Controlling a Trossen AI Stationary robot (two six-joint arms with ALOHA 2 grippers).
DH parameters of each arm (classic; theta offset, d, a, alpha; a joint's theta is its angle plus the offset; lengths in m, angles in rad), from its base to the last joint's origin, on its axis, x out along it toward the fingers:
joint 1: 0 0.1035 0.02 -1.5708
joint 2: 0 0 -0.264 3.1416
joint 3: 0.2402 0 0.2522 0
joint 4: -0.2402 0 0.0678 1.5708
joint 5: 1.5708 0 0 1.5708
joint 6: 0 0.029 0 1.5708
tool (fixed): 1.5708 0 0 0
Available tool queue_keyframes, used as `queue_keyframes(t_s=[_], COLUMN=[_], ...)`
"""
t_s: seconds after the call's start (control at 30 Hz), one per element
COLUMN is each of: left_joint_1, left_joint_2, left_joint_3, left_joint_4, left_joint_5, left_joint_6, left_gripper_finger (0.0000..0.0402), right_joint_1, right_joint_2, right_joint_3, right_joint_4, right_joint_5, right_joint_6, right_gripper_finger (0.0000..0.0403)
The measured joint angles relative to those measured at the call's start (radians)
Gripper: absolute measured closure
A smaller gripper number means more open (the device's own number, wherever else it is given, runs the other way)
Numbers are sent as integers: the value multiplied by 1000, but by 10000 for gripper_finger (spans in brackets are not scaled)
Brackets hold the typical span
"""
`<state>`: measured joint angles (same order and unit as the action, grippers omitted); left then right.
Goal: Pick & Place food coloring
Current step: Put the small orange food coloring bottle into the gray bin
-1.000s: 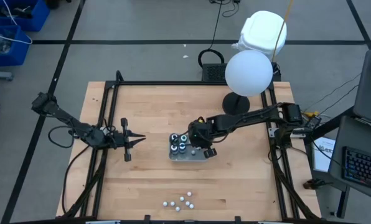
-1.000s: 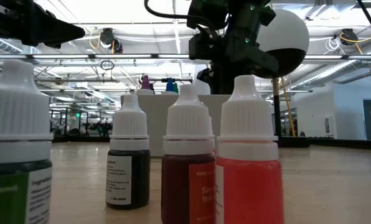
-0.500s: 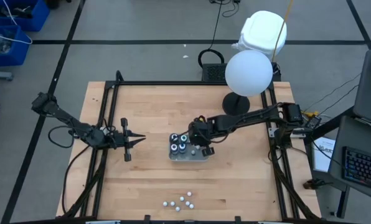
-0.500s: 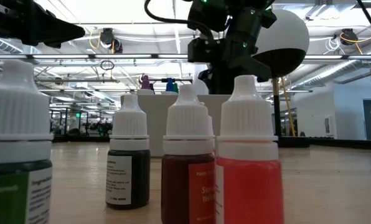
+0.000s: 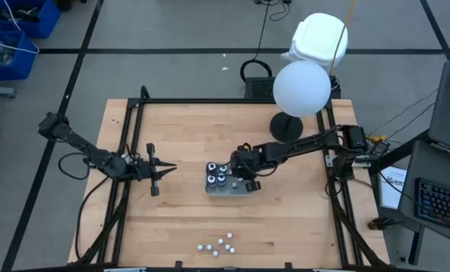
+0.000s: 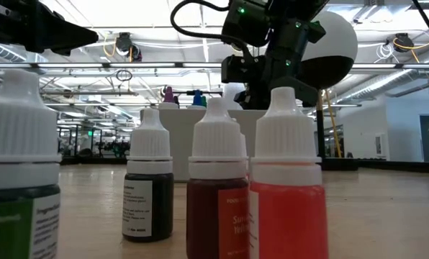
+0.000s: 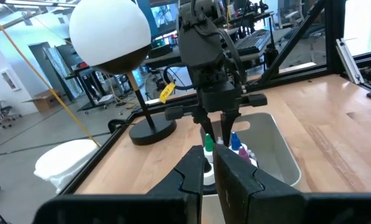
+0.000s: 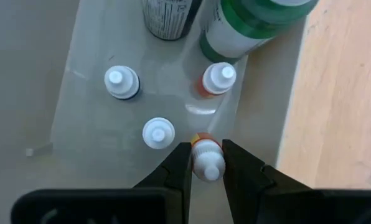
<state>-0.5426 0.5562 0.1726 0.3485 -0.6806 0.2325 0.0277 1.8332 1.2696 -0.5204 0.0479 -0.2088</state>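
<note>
High view – right gripper (image 5: 242,171): poised over the clear tray (image 5: 244,190) at mid-table, directly above its bottles.
High view – left gripper (image 5: 164,170): waits well to the tray's left, fingers drawn together, nothing between them.
High view – loose bottles (image 5: 219,245): a small cluster stands near the table's front edge, well apart from the tray.
Low view – food coloring (image 6: 285,187): white-capped dropper bottles stand close to the lens; the right arm hangs behind them.
Left wrist view – left fingers (image 7: 193,174): nearly touching, empty.
Right wrist view – right fingers (image 8: 175,168): clamped on the white cap of an orange-ringed bottle (image 8: 208,162), over the tray floor.
Right wrist view – tray bottles (image 8: 159,132): others stand just beside it.
</note>
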Motion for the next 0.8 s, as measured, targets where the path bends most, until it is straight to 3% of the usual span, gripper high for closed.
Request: queue_keyframes(t_s=[0.43,0.8], left_joint_1=[0,0], left_joint_2=[0,0], left_joint_3=[0,0], left_joint_4=[0,1], left_joint_5=[0,-1], left_joint_6=[9,8], left_gripper_finger=[360,360], right_joint_1=[-2,-5], right_joint_2=[0,0], right_joint_3=[-25,-25], right_joint_4=[38,74], right_joint_5=[-2,-27], right_joint_6=[1,-8], right_gripper_finger=[342,306])
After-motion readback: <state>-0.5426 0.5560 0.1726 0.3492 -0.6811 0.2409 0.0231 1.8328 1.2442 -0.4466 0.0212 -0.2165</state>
